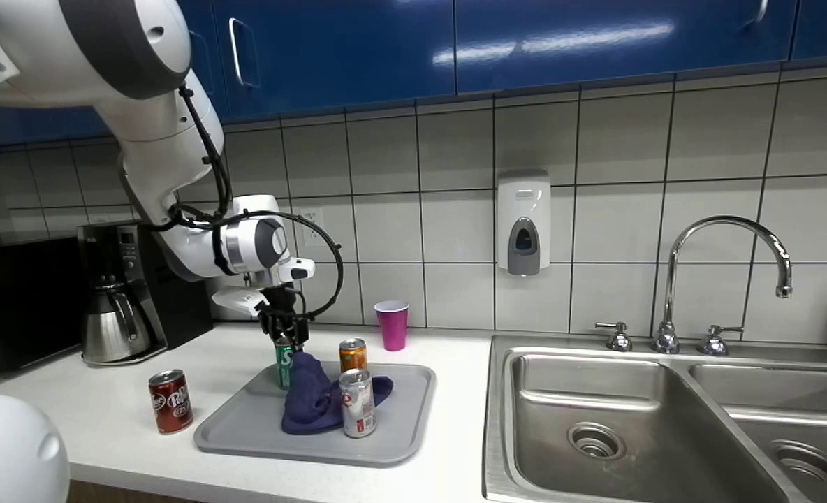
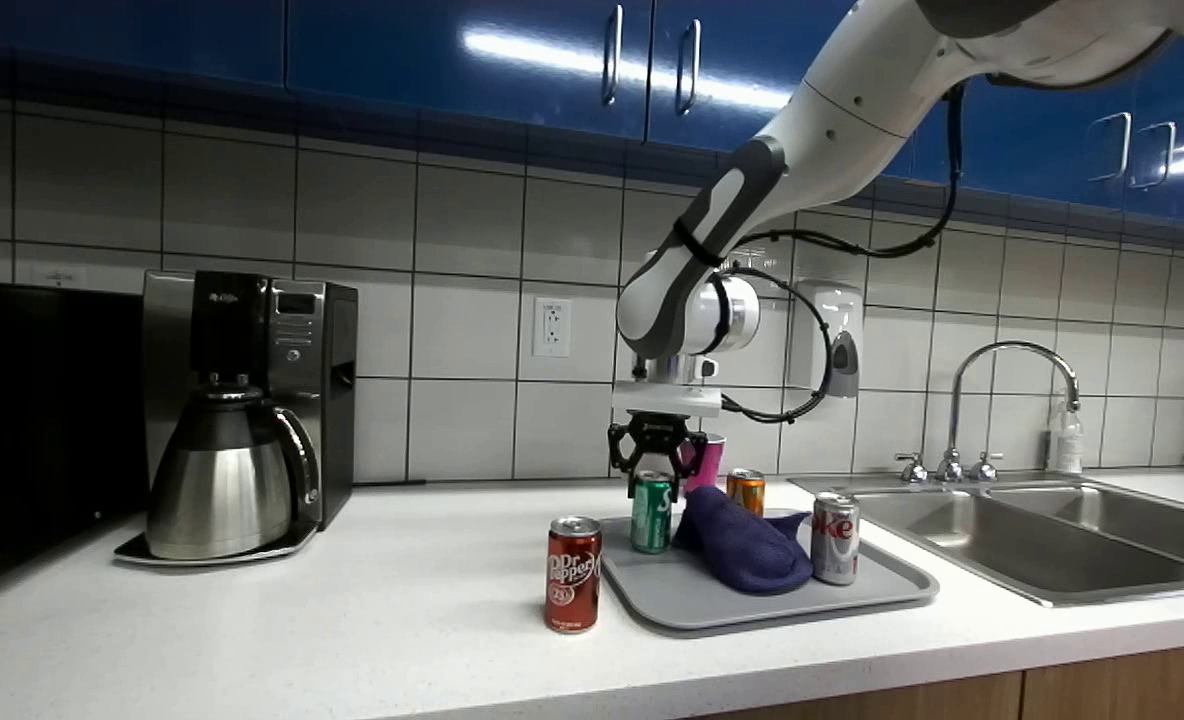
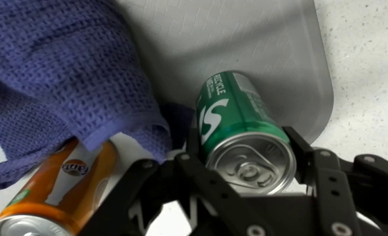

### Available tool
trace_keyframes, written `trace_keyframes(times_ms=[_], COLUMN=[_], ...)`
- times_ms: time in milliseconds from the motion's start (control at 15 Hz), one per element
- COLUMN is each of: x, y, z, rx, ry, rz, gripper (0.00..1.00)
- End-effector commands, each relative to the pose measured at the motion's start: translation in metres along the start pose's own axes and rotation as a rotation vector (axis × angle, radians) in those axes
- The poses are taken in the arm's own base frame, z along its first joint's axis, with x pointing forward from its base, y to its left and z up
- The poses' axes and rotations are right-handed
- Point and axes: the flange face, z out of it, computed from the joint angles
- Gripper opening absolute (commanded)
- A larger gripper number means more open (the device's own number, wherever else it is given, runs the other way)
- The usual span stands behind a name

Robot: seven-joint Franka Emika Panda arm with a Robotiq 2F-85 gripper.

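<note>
While the black two-finger gripper [image 2: 653, 490] points down, its fingers pinch the green aluminium can with white lettering [image 3: 240, 121]. In an exterior view, this can stands upright at ten o'clock on the grey rectangular tray [image 2: 892, 580]. In the wrist view, the purple woven cloth [image 3: 72, 65] lies at ten o'clock from the green can, the orange aluminium can [image 3: 63, 186] between eight and nine.
</note>
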Motion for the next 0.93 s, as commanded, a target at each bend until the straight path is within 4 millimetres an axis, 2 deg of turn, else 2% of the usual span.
trace_keyframes(times_ms=[0, 533, 867], x=[0.001, -0.005, -0.013], y=[-0.005, -0.010, -0.026], z=[-0.009, -0.032, -0.052], rx=[-0.007, 0.034, 0.064], ry=[-0.003, 0.025, 0.047], rz=[0.011, -0.011, -0.050], gripper=[0.38, 0.38, 0.38])
